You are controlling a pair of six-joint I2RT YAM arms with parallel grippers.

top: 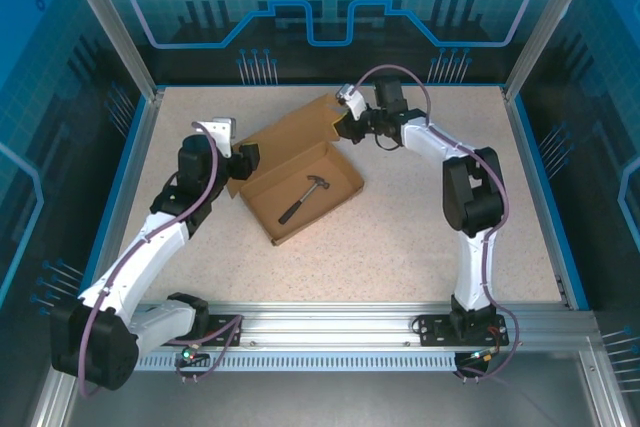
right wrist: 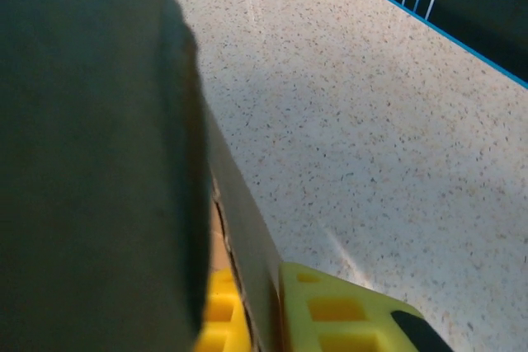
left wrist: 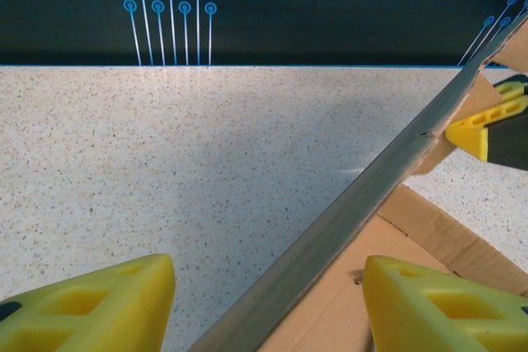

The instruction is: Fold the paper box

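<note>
The white left arm (top: 140,259) stretches forward, its yellow-fingered left gripper (left wrist: 268,290) spread wide; the white right arm (top: 468,262) bends inward, its right gripper (right wrist: 260,302) pinched narrow.

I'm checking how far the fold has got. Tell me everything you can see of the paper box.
The paper box is plain brown cardboard, part-folded into a shallow open tray with raised walls, its lid flap spread out behind. It sits skewed on the speckled table, with a small hammer lying inside. The right pincer is shut on a flap at its far corner. The left pincer straddles the left end of the lid, jaws open and not gripping.
</note>
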